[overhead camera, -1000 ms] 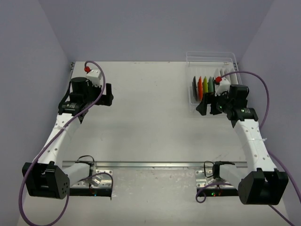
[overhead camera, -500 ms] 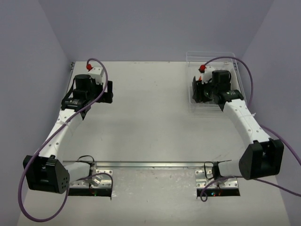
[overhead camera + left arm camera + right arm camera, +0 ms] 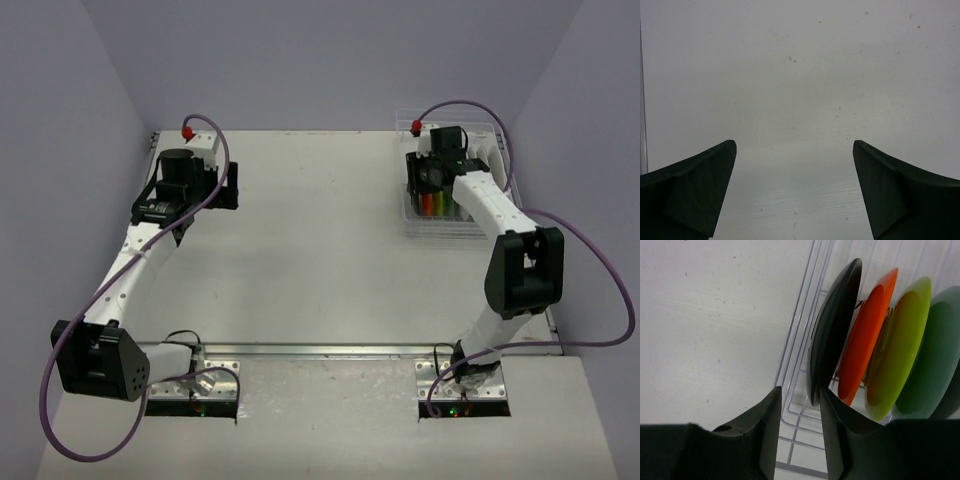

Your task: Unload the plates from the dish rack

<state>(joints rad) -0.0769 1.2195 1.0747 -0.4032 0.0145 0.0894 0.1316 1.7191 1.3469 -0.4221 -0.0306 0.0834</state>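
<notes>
Plates (image 3: 900,340) stand on edge in the dish rack (image 3: 804,315) at the far right corner of the worktop (image 3: 800,60); left pincer (image 3: 793,150) gapes wide, empty, over the bare worktop, right pincer (image 3: 800,395) barely parted, gripping nothing, just beside the black plate (image 3: 835,325). Likely trouble: that narrow gap butts the rim, tipping black onto the orange plate (image 3: 867,335). Discs thin, glossy, slick; rack wires fine and pale.

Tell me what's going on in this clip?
The right gripper is down at the dish rack, its jaws slightly apart astride the lower rim of the black plate, which stands at the end of the upright row of plates. Nothing is lifted yet. The left gripper hovers open over the table, holding nothing.
</notes>
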